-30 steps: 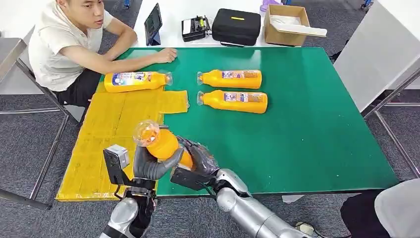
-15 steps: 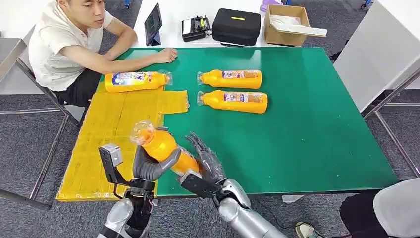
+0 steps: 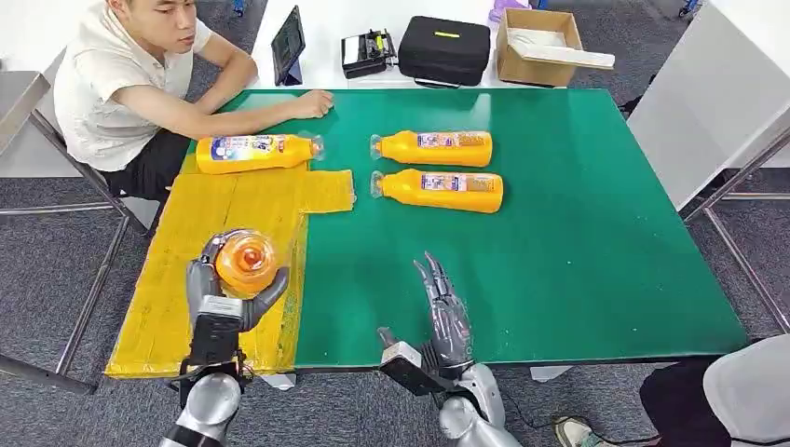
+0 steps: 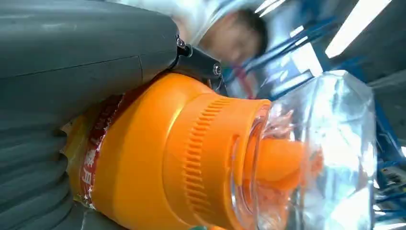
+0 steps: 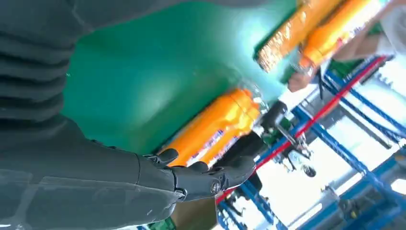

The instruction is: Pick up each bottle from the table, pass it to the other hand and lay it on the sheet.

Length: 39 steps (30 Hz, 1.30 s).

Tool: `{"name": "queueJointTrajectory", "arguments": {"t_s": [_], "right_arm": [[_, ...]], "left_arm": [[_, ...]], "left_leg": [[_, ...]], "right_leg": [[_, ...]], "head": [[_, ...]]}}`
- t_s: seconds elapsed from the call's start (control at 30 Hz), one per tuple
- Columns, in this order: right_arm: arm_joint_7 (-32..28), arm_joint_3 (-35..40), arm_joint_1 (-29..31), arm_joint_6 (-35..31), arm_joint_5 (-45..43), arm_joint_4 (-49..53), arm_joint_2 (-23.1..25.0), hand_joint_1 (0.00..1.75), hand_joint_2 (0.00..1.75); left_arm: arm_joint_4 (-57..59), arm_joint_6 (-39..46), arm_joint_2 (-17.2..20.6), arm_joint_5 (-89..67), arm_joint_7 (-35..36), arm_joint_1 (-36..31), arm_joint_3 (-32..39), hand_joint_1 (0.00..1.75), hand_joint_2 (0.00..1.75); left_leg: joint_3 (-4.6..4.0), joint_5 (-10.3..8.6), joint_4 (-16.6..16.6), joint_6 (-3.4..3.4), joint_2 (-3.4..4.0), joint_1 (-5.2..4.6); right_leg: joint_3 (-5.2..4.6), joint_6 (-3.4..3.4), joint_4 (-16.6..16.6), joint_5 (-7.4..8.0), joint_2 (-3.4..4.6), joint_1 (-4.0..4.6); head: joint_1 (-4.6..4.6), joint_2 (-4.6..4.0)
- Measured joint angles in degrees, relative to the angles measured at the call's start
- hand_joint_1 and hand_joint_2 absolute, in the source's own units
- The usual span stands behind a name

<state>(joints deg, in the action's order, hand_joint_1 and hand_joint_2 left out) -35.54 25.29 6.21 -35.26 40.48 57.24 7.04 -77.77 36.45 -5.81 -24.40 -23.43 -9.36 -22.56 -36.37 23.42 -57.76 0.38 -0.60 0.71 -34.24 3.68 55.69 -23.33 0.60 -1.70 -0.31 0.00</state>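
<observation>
Four orange bottles were in the scene, on or over a green counter (image 3: 578,242) whose left portion carried the yellow sheet (image 3: 200,242). Largest to smallest: the counter; the sheet; a seated person (image 3: 121,84) at the far left corner, one forearm resting on the counter; then the bottles. One laid bottle (image 3: 256,152) rested along the far edge of the sheet. Two waiting bottles (image 3: 436,168) lay side by side on the bare green surface, near each other and well apart from both hands. The held bottle (image 3: 246,263) was gripped by the left hand (image 3: 224,296), fingers wrapped around its body, clear cap pointing up toward the head camera; the left wrist view confirmed the grasp below the ribbed orange collar (image 4: 206,153). Compared with one second earlier, the right hand (image 3: 445,312) had released the bottle and drawn away to the right; it now stood empty over the near counter edge, fingers spread and extended. The left hand had carried the bottle leftward, over the near part of the sheet. Judgement: the hand-over was complete; lowering and laying the bottle flat remained, with two bottles still to process.
</observation>
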Motion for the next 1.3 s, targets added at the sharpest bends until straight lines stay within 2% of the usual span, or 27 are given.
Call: {"name": "queueJointTrajectory", "arguments": {"t_s": [0.27,0.4,0.43,0.5,0.53,0.57,0.73,0.77,0.9,0.93,0.97,1.0,1.03,1.13,1.3], "right_arm": [[-0.31,-2.36,-1.27,0.0,0.11,3.06,1.01,0.0,0.0],[-2.12,-2.65,-1.69,0.04,-4.39,4.81,1.4,0.0,0.0],[-2.1,-2.65,-1.75,0.13,-5.38,5.34,1.42,0.0,1.75],[-2.06,-2.6,-1.66,0.42,-6.34,6.04,1.38,0.0,1.75],[-2.06,-2.54,-1.58,0.48,-6.82,6.26,1.38,0.0,1.75],[-2.08,-2.45,-1.48,0.5,-6.93,6.45,1.4,0.0,1.75],[-2.08,-2.39,-0.9,0.85,-7.72,7.46,1.4,0.0,1.75],[-2.08,-2.39,-0.79,0.9,-7.76,7.5,1.4,0.0,1.75],[-2.12,-2.39,-0.38,0.96,-7.89,7.52,1.42,0.0,1.75],[-2.21,-2.41,-0.31,1.01,-8.0,7.52,1.42,0.0,1.75],[-2.47,-2.41,-0.23,1.14,-8.29,7.5,1.42,0.0,1.75],[-2.76,-2.39,-0.15,1.2,-8.5,7.5,1.44,0.0,1.75],[-2.97,-2.39,-0.09,1.22,-8.81,7.5,1.49,0.0,1.75],[-3.34,-2.41,-0.06,1.25,-9.27,7.41,1.73,0.0,1.75],[-4.11,-2.41,0.05,1.29,-10.9,7.11,1.86,0.0,1.75]], "left_arm": [[2.19,1.51,1.03,-4.63,1.03,-0.58,0.64,1.75,1.75],[4.76,0.01,1.46,-20.74,7.29,-1.68,0.68,1.75,1.75],[6.04,-0.35,1.49,-23.19,8.27,-2.32,0.64,1.75,1.75],[9.28,-1.42,1.6,-27.87,10.59,-4.19,0.64,1.75,1.75],[11.49,-2.51,1.68,-30.58,11.94,-5.57,0.64,1.5,1.75],[13.54,-3.63,1.77,-32.92,13.01,-6.9,0.61,1.66,1.75],[25.74,-14.87,2.1,-38.76,15.61,-14.06,-0.68,1.66,1.75],[27.46,-15.45,2.1,-38.59,15.37,-14.95,-0.94,1.75,1.75],[32.78,-16.56,2.1,-38.37,14.93,-18.32,-1.49,1.75,1.75],[33.87,-17.15,2.1,-38.41,14.93,-19.05,-1.66,1.66,1.75],[34.87,-17.46,2.1,-38.64,14.95,-19.71,-1.9,1.38,1.75],[36.05,-17.46,2.1,-38.85,15.06,-20.36,-2.19,0.52,1.75],[36.99,-17.55,2.08,-38.94,15.06,-20.9,-2.34,0.0,1.75],[39.5,-19.17,1.99,-38.7,15.06,-22.46,-2.8,0.0,1.75],[43.75,-27.35,1.64,-36.58,13.82,-25.16,-3.32,0.0,1.75]], "left_leg": [[0.0,0.0,0.0,0.0,0.01,0.0],[0.0,0.0,0.0,0.0,0.0,0.0],[0.0,0.0,0.0,0.0,0.0,0.0],[0.01,-0.01,0.0,0.0,0.01,0.0],[0.01,-0.03,0.0,0.0,0.0,0.0],[0.01,-0.03,0.0,-0.01,0.0,0.0],[0.02,-0.08,0.0,0.0,0.02,0.0],[0.02,-0.08,0.0,0.0,0.02,0.0],[0.02,-0.08,0.0,0.0,0.0,-0.01],[0.02,-0.07,0.0,0.0,0.0,0.0],[0.02,-0.07,0.0,0.0,0.0,0.0],[0.02,-0.07,0.0,-0.01,0.0,0.0],[0.03,-0.07,0.0,-0.01,0.01,0.0],[0.05,-0.08,0.0,-0.01,0.0,0.0],[0.1,-0.08,0.0,-0.01,0.0,0.0]], "right_leg": [[-0.01,0.0,-0.01,0.0,0.0,0.0],[-0.02,0.0,0.0,0.0,0.0,0.0],[-0.01,0.0,0.0,0.0,0.0,0.0],[-0.01,0.01,0.0,0.02,0.0,0.0],[0.0,0.01,0.0,0.02,0.0,0.0],[0.0,0.01,0.0,0.02,0.0,0.0],[0.02,0.01,0.03,0.04,0.01,0.0],[0.02,0.01,0.03,0.04,0.01,-0.01],[0.03,0.02,0.03,0.03,0.0,-0.01],[0.03,0.02,0.03,0.03,0.0,-0.01],[0.03,0.02,0.03,0.03,0.0,0.0],[0.03,0.01,0.03,0.03,0.0,0.0],[0.03,0.01,0.03,0.03,0.0,0.0],[0.04,0.01,0.03,0.03,0.0,0.01],[0.12,0.01,0.05,0.04,0.0,0.0]], "head": [[0.0,0.0],[0.0,0.0],[0.0,0.0],[0.0,0.0],[0.0,0.0],[0.0,0.0],[0.02,0.0],[0.0,0.0],[0.0,0.0],[0.0,0.0],[0.0,0.0],[0.0,0.0],[0.0,0.0],[0.0,0.0],[0.0,0.0]]}}
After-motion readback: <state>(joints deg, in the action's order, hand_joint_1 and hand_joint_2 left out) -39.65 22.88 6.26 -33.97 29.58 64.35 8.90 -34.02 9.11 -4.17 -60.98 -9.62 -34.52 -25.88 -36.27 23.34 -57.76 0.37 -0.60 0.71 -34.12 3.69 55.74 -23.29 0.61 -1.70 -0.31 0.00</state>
